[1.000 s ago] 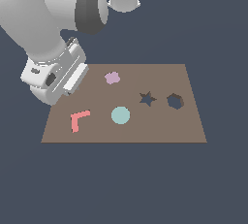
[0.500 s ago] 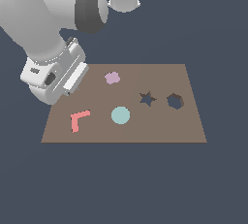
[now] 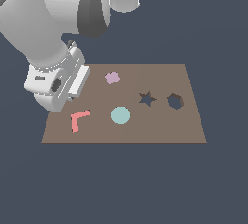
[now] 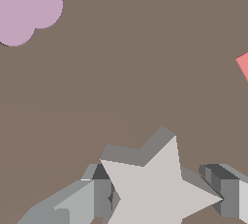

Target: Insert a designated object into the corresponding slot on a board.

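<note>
The end effector (image 4: pixel 164 196) has its two fingers set either side of the pale grey star piece (image 4: pixel 157 189), apparently pinching it, though the wrist view does not quite show contact. The star sits between the fingers, low over the brown board (image 3: pixel 193 126). The star-shaped slot (image 3: pixel 147 99) lies empty, well apart from the end effector, so carrying and insertion remain.

We are looking at a simulated test scene, not a real room. A flat brown board (image 3: pixel 193 121) is floating in an even slate-blue void with no floor, walls or furniture showing. The white robot arm (image 3: pixel 43 29) is rendering smooth and faceted, and pieces like the teal disc (image 3: pixel 120 115), at 6 o'clock from the lilac blob (image 3: pixel 112 77), are showing flat untextured colour.
</note>
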Available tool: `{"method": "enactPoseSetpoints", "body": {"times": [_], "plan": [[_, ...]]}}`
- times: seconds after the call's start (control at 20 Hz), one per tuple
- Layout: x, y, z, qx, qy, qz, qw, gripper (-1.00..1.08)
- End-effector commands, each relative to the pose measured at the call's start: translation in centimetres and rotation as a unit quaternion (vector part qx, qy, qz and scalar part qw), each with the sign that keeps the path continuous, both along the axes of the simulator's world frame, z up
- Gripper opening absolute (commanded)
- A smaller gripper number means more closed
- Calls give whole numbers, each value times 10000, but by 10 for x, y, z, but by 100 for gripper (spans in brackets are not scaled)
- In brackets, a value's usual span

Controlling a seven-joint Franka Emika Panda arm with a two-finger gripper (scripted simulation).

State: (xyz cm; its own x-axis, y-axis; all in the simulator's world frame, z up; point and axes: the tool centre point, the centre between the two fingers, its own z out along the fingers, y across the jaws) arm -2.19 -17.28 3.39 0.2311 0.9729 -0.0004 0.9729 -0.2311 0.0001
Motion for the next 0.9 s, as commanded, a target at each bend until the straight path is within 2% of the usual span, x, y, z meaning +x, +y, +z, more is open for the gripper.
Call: {"method": "enactPoseSetpoints", "body": {"times": [0.0,0.2,0.4,0.6,0.85], "plan": [[9,6,0,-1,-3,311,9995,-100],[26,20,1,-3,-4,959,9954,-100],[45,41,2,-4,-6,1771,9842,-100],[62,69,3,-6,-8,2695,9630,-100],[75,107,4,-8,-9,3791,9254,-100]]}}
